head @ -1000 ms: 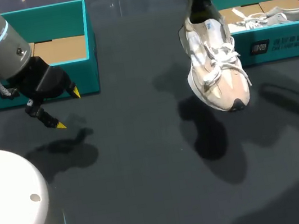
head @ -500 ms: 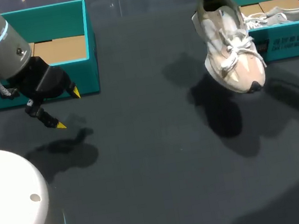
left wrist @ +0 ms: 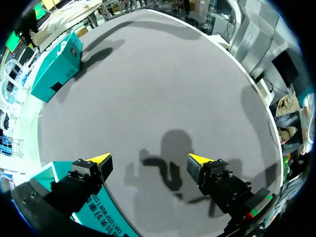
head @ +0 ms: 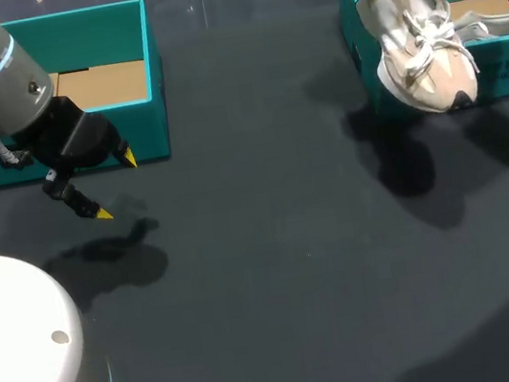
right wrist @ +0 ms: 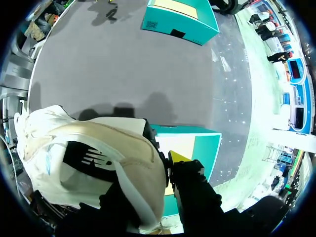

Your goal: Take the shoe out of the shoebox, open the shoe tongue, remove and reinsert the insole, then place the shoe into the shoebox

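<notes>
Since a second ago the shoe (head: 418, 63) has travelled from above the middle of the table (head: 268, 276) off to the right and farther back. It now hangs at the near left corner of the right shoebox (head: 507, 73). It's toe-down and heel-up, laces facing the near side, clear of the tabletop with its shadow on the dark surface below and to the left. From the head view it's not clear whether it touches the box wall or just hangs in front of it.

The right gripper (right wrist: 165, 163) has the shoe clamped at the heel collar. The right wrist view shows one yellow tip pressed against the outside of the heel, while the other finger is hidden by the shoe. The teal box sits right underneath.

A second shoe (head: 489, 21) lies on its side inside that same box.

The left arm hasn't budged in all three head frames. The left gripper (head: 116, 186) hovers above the table just in front of the left shoebox (head: 142, 122), fingers spread wide with nothing between them. That box shows only its cardboard floor.
</notes>
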Controlling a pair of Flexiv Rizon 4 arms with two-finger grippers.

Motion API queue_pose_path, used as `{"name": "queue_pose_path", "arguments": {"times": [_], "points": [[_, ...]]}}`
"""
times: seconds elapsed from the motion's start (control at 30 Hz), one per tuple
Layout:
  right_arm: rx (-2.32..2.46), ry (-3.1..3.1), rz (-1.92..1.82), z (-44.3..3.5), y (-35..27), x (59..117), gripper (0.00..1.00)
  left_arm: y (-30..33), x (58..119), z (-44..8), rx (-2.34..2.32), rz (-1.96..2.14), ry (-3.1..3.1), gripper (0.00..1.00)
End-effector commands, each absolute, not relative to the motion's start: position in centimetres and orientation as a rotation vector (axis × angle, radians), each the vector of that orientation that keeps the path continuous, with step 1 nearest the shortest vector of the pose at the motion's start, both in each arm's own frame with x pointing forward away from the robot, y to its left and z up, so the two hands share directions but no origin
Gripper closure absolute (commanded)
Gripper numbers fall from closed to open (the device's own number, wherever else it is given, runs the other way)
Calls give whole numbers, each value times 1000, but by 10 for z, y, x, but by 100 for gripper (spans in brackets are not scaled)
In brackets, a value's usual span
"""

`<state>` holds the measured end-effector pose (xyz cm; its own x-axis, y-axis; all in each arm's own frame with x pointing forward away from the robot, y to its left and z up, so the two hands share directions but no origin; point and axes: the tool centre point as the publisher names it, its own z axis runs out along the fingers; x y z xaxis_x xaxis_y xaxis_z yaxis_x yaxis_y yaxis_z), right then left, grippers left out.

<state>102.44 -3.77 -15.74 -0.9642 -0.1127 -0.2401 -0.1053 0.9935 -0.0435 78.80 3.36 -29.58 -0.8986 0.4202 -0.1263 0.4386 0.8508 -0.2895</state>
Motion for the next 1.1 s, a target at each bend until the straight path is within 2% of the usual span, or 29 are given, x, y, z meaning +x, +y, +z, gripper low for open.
{"name": "queue_pose_path", "arguments": {"times": [0.03,0.2,0.57,0.73,1.1], "points": [[-159,2903,-55,-155,-35,1027,100,34,787,-295,689,-482,2965,0],[-159,2903,-55,-155,-35,1027,100,34,787,-295,689,-482,2965,0],[-47,2848,-193,-141,-127,1122,100,34,787,-295,689,-482,2965,0],[-25,2830,-193,-135,-158,1147,100,34,787,-295,689,-482,2965,0],[10,2858,-177,-139,-168,1155,100,34,787,-295,689,-482,2965,0]]}}
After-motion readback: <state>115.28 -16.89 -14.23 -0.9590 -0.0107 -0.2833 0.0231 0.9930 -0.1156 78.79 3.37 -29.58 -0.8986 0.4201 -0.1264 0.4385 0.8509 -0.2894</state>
